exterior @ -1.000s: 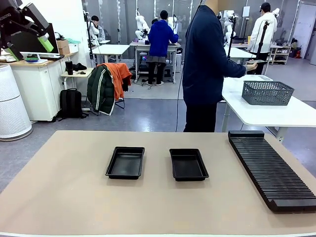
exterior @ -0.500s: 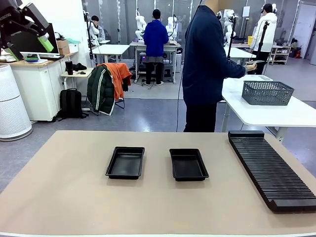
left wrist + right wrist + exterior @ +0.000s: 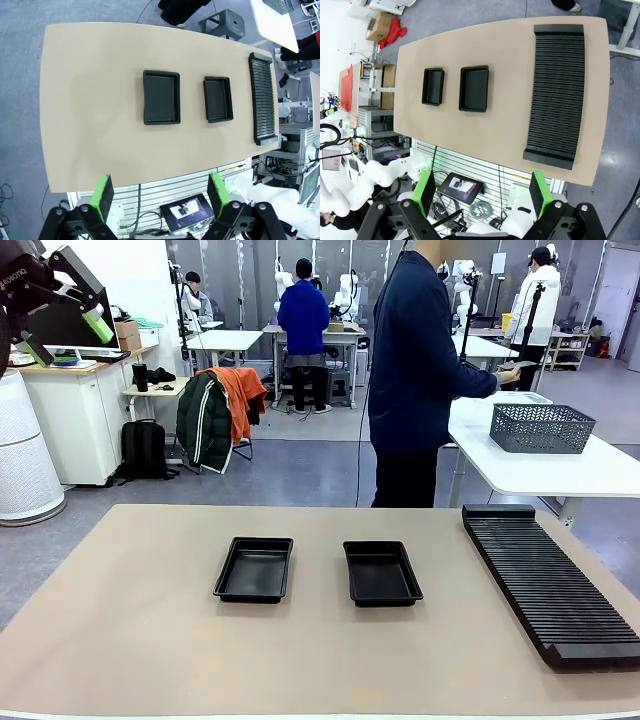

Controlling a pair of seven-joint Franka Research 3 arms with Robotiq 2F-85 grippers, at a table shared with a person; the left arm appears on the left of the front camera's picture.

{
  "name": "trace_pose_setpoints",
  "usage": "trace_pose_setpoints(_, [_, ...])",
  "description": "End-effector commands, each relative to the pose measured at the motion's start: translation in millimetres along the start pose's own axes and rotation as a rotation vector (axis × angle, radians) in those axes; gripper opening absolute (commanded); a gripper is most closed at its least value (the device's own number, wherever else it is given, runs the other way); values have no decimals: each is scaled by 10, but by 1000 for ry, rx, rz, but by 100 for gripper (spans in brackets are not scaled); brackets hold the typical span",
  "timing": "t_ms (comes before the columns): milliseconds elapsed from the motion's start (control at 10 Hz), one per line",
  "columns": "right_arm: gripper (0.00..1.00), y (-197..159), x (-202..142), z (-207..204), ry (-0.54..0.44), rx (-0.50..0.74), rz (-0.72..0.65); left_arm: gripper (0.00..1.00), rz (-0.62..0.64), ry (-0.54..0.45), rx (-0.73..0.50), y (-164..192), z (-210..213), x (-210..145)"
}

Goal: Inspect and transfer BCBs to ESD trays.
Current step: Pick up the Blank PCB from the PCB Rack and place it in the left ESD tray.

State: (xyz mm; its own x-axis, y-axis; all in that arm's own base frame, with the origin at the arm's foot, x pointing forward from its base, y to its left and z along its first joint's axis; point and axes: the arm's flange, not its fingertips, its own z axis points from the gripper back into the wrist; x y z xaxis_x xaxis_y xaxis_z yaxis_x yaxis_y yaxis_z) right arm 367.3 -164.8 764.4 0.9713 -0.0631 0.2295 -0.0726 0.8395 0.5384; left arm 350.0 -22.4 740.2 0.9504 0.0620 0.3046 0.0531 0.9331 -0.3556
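Observation:
Two empty black ESD trays lie side by side mid-table, the left tray and the right tray. The BCBs are out of view. My left gripper hangs open and empty, high above the table's left end. High over the table, my right gripper is also open, with nothing between its fingers. At the far side a person is turned to a white side table, one hand reaching over it.
A long black ribbed rack lies along the table's right side. A grey mesh basket stands on the white side table behind. Bare tan tabletop surrounds the trays.
Nothing on the table has moved and both grippers stay open. Far behind, a person in blue has stepped a little to the left.

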Motion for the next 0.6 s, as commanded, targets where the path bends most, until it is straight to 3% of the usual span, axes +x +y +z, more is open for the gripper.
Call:
trace_pose_setpoints(0, [100,16,-27,-3,1,2,3,100,-5,-3,16,1,16,-16])
trace_pose_setpoints(500, [100,16,-27,-3,1,2,3,100,-5,-3,16,1,16,-16])
